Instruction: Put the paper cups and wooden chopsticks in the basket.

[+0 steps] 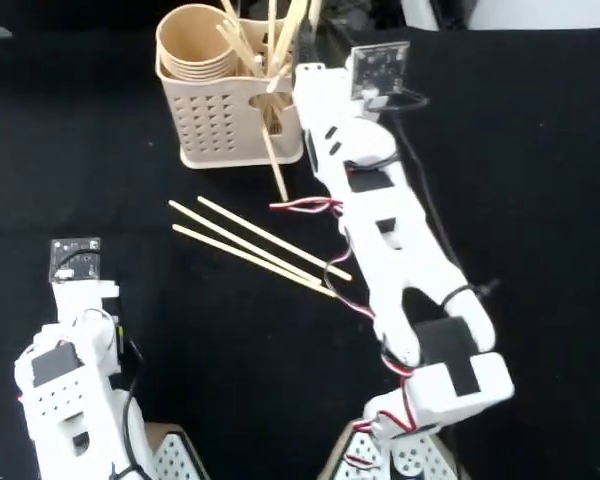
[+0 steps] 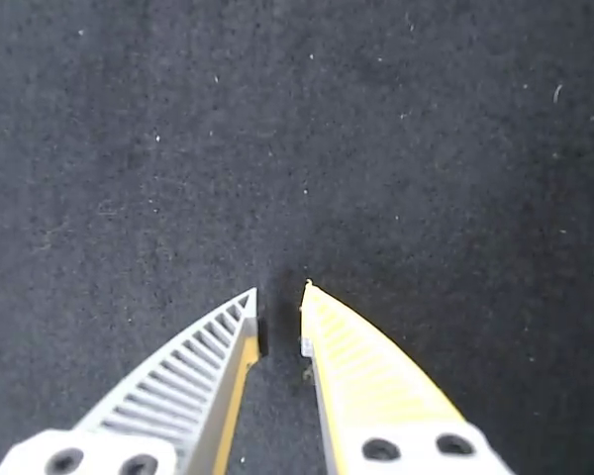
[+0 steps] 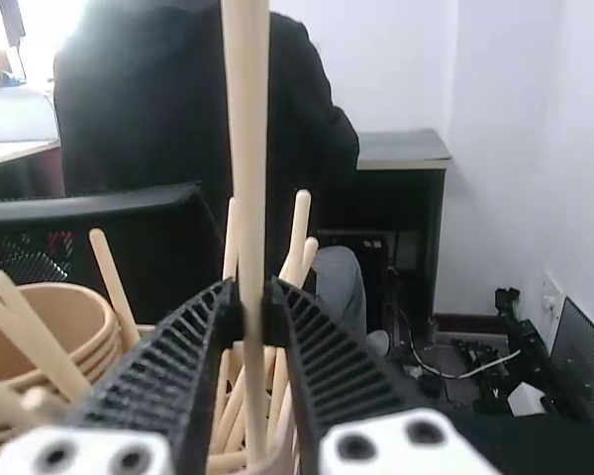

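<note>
High view: my right arm (image 1: 380, 230) is lying stretched up to the basket's (image 1: 230, 135) right rim. Paper cups (image 1: 195, 50) are sitting stacked inside. Three loose chopsticks (image 1: 255, 248) are lying just in front of the basket, crowding my arm. The black table (image 1: 540, 200) is running wide either side of the basket.

Left wrist view: my left gripper (image 2: 280, 297) is hanging over the table well away from the basket, jaws all but pressed together, gripping nothing.

Right wrist view: my right gripper (image 3: 252, 302) is pinching one upright chopstick (image 3: 246, 148) above the basket, beside the cups.
</note>
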Robot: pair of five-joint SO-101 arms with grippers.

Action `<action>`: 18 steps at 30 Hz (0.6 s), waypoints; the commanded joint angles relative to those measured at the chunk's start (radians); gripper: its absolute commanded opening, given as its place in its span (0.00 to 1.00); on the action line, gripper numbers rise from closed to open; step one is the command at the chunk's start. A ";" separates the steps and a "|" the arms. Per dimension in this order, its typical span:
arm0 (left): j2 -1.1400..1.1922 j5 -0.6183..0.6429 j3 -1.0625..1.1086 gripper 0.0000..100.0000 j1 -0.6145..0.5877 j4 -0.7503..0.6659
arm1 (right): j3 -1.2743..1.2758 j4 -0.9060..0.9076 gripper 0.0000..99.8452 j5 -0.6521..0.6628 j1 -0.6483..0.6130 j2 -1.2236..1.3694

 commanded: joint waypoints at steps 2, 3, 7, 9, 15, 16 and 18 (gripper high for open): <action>-0.011 0.002 -0.005 0.09 0.010 -0.017 | 0.028 -0.014 0.01 0.009 0.012 0.001; -0.011 0.002 -0.005 0.09 0.010 -0.017 | 0.039 -0.003 0.01 0.041 0.012 0.001; -0.011 0.002 -0.005 0.09 0.012 -0.017 | 0.047 0.072 0.01 0.198 0.006 0.005; -0.011 0.000 -0.005 0.09 0.012 -0.017 | 0.047 0.077 0.02 0.216 0.006 0.001; -0.011 0.000 -0.005 0.09 0.012 -0.017 | 0.001 0.170 0.17 0.222 0.006 -0.002; -0.011 0.000 -0.005 0.09 0.012 -0.017 | -0.016 0.207 0.20 0.222 0.006 -0.002; -0.011 0.000 -0.005 0.09 0.012 -0.017 | -0.050 0.267 0.22 0.224 0.005 -0.002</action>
